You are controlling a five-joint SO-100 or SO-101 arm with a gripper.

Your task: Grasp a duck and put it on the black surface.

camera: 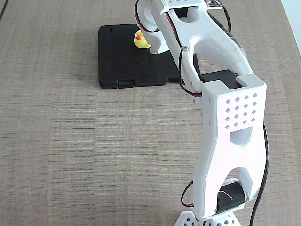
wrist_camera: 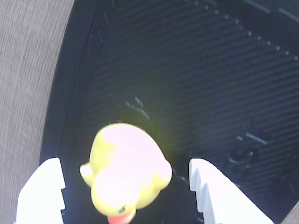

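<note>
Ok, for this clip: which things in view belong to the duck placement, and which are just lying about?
Belongs to the job:
- duck, over the slab between the open fingers
- black surface, on the table
- gripper, jaws apart on either side of the duck

Just lying about:
- nothing loose; only the wood-grain table and the arm's own cables

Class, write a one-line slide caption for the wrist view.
Open gripper straddling the yellow duck above the black surface.

Fixed view high behind arm; wrist view close above; both share black surface (camera: 122, 61) (wrist_camera: 196, 70).
</note>
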